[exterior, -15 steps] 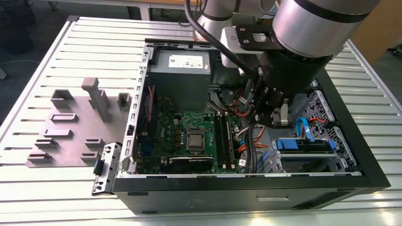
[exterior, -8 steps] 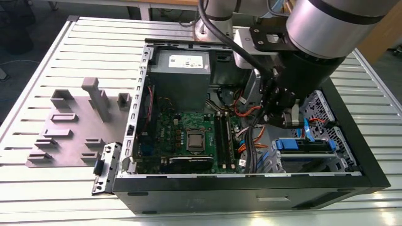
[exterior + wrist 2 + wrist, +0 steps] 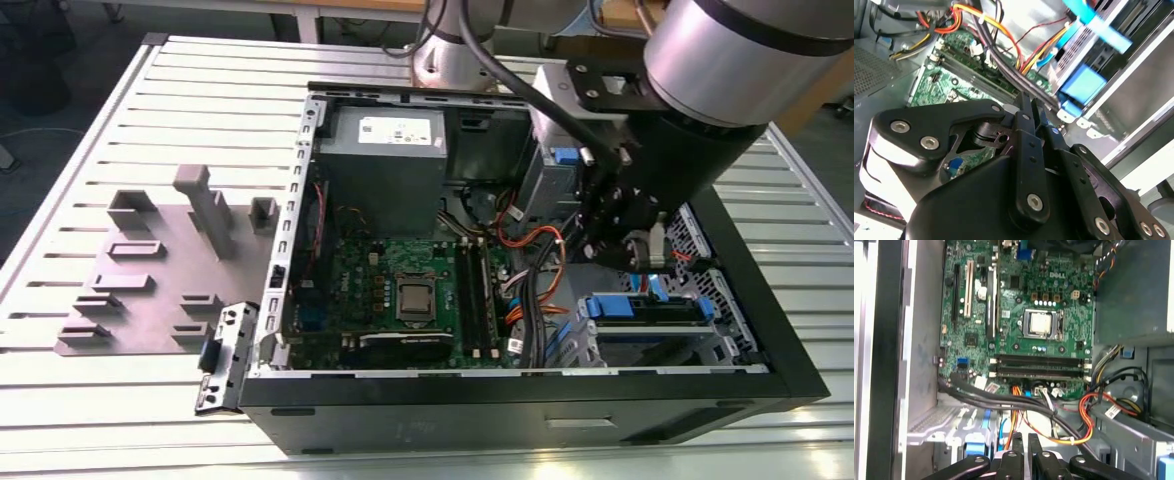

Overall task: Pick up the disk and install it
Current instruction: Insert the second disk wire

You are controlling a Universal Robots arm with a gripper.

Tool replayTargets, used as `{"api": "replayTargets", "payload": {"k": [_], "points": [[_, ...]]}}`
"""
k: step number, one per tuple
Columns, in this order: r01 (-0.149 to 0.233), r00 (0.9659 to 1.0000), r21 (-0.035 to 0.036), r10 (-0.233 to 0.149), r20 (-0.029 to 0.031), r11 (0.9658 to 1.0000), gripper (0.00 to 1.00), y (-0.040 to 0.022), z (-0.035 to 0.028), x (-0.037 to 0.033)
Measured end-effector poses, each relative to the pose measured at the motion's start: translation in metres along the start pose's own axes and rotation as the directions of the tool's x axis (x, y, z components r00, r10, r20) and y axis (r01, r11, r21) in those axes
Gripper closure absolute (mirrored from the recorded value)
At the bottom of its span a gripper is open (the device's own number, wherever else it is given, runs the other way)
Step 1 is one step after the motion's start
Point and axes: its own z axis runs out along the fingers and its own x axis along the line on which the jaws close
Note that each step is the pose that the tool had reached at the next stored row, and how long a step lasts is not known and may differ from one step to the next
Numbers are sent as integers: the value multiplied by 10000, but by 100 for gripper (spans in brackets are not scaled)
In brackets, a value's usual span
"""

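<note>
The hand hangs inside the open computer case, its fingers closed on something small. The exterior view shows the disk seated in the cage; the first wrist view shows the motherboard.

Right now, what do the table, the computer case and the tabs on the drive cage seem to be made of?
The table looks like bare metal, probably aluminium: pale, ribbed, with a soft sheen. The case seems to be sheet steel, painted black outside and dull grey on its inner rim. The tabs look like moulded plastic: solid bright blue, smooth, no metallic shine.
</note>
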Motion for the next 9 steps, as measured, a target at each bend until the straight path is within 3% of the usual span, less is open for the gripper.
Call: {"api": "replayTargets", "payload": {"k": [9], "points": [[1,10000,0,-1,-1,10000,81,-238,3,6]]}}
